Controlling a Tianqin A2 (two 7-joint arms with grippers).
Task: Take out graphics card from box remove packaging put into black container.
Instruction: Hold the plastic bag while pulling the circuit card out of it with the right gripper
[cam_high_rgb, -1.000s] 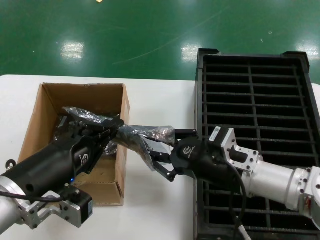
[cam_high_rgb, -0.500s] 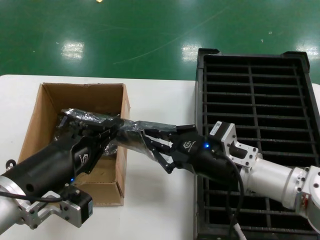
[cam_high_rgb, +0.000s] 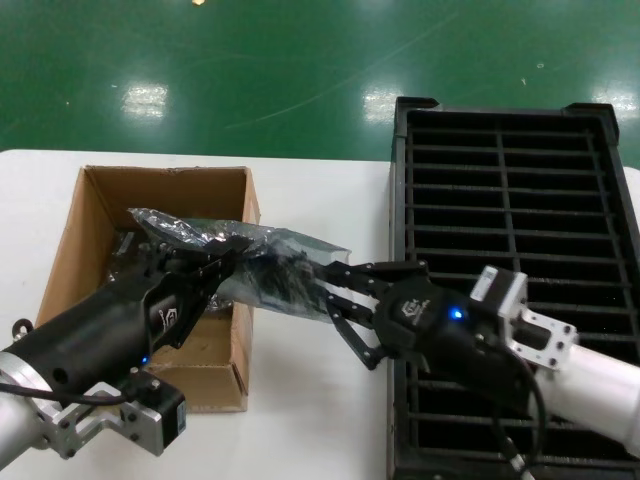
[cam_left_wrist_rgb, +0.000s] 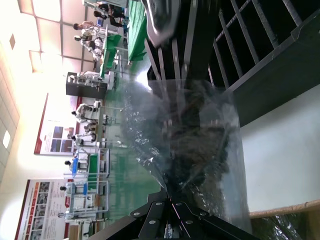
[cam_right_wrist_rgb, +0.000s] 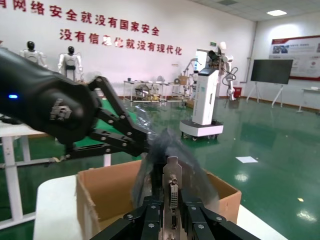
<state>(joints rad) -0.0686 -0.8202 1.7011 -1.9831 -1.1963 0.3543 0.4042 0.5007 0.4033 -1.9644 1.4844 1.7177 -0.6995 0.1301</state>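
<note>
**Both end effectors on the bagged card**

Right end effector (cam_high_rgb: 333, 290) pinches graphics card (cam_right_wrist_rgb: 172, 192) by its bracket end. Left end effector (cam_high_rgb: 232, 252) pinches the packaging (cam_high_rgb: 255, 262), held above the box (cam_high_rgb: 80, 240) edge and table (cam_high_rgb: 310, 200). Black container (cam_high_rgb: 600, 200) sits right

Head view looks down from above; both wrist views, close in, share the packaging (cam_high_rgb: 262, 262)
</note>
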